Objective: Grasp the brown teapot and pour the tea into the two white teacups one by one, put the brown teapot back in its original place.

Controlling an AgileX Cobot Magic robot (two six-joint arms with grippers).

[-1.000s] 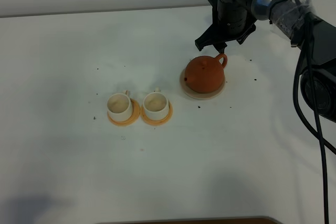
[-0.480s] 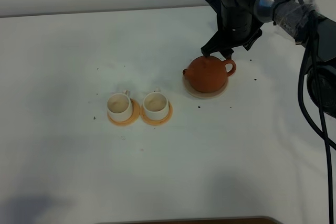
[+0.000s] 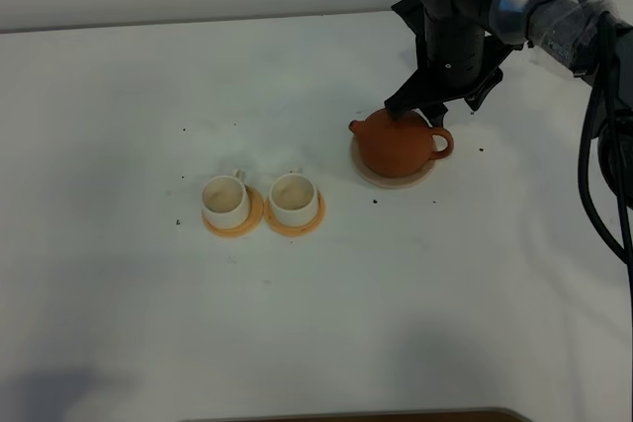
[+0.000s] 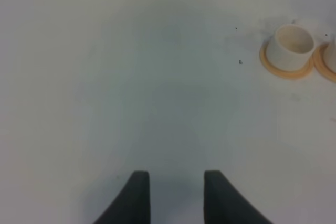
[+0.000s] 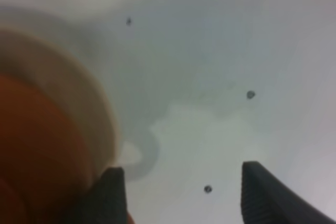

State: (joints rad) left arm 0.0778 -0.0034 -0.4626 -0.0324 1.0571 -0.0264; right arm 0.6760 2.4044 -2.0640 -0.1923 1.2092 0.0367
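**A:** What takes up most of the scene?

**B:** The white worktop (image 3: 148, 323). Over its far right part the dark right arm (image 3: 455, 17) reaches down.

**A:** And the gripper on it?

**B:** The right gripper (image 3: 432, 106) is released. Its fingers are spread wide, with only bare worktop between them.

**A:** Where is the teapot from there?

**B:** The brown teapot (image 3: 396, 145) stands upright with its lid on, just below and in front of that gripper. In the wrist view it (image 5: 31, 150) is outside the gap, close beside one finger (image 5: 107, 195). I cannot tell whether they touch. The handle (image 3: 443, 142) points to the robot's right and the spout (image 3: 353, 126) to its left.

**A:** What is under it?

**B:** The cream coaster (image 3: 394, 182), whose rim shows around the pot.

**A:** And the cups?

**B:** The left teacup (image 3: 225, 197) and the right teacup (image 3: 294, 197) stand side by side, well apart from the right gripper. They are beyond the teapot on its spout side. Each sits on one of the orange coasters (image 3: 235, 228). Their insides look pale, and I cannot tell whether they hold tea.

**A:** The other gripper?

**B:** The left gripper (image 4: 176, 198) is also released, with nothing between its fingers. The left teacup (image 4: 290, 48) is ahead of it and off to one side, well apart.

**A:** Anything smaller?

**B:** Dark specks (image 3: 378, 202) on the worktop near the teapot.
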